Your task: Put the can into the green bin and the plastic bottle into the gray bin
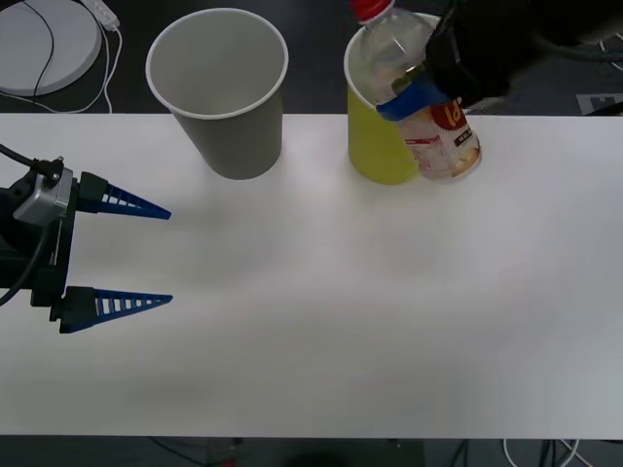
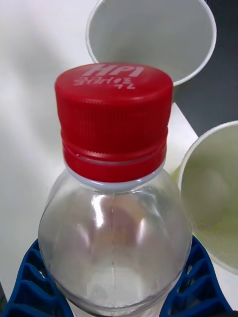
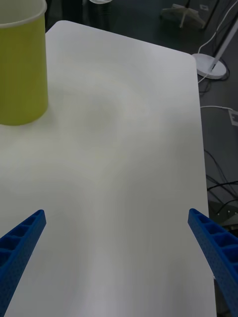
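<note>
Plastic bottle (image 1: 428,107) clamped in right end effector (image 1: 428,92), tilted above green bin (image 1: 375,146), left end effector (image 1: 131,253) spread wide

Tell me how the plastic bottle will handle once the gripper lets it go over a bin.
The plastic bottle, clamped in the right gripper, looks empty and clear, so probably light. Its thin walls may flex under the fingers. Being round, it would likely roll if it missed the gray bin.
</note>
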Robot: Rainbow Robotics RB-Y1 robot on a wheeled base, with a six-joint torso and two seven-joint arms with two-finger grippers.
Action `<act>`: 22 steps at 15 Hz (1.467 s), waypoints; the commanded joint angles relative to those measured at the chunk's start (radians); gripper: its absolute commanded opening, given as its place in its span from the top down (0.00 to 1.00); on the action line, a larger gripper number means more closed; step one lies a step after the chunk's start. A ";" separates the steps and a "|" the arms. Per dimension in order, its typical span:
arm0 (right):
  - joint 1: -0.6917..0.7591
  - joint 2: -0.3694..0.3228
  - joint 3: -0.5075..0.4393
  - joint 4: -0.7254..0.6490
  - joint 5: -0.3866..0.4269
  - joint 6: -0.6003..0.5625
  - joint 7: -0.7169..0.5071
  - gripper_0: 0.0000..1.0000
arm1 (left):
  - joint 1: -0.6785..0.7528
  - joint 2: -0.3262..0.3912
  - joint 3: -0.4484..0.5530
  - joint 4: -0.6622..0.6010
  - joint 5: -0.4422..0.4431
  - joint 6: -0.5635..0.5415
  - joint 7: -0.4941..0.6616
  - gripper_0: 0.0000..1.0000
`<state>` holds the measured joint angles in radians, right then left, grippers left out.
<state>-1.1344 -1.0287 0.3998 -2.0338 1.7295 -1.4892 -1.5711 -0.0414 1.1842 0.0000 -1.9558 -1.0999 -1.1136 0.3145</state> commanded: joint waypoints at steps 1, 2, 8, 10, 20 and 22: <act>-0.134 0.108 0.057 0.110 0.068 -0.082 0.000 1.00 | 0.000 0.000 0.000 0.000 0.000 0.000 0.000 0.00; -0.168 0.157 0.057 0.167 0.081 -0.082 0.000 1.00 | 0.000 0.000 0.000 0.000 0.000 0.000 0.000 0.00; -0.338 0.361 0.142 0.455 0.229 -0.082 0.000 1.00 | 0.000 0.000 0.000 0.000 0.000 0.000 0.000 0.00; -0.370 0.424 0.143 0.553 0.277 -0.082 0.000 1.00 | 0.000 0.000 0.000 0.000 0.000 0.000 0.000 0.00; -0.541 0.719 0.134 1.044 0.552 0.009 -0.001 1.00 | 0.000 0.000 0.000 0.000 0.000 0.000 0.000 0.00; -0.564 0.756 0.126 1.116 0.564 0.075 -0.001 1.00 | 0.000 0.000 0.000 0.000 0.000 0.000 0.000 0.00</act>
<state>-1.6902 -0.2853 0.5295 -0.9406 2.2905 -1.4369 -1.5717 -0.0414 1.1842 0.0000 -1.9558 -1.0999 -1.1136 0.3145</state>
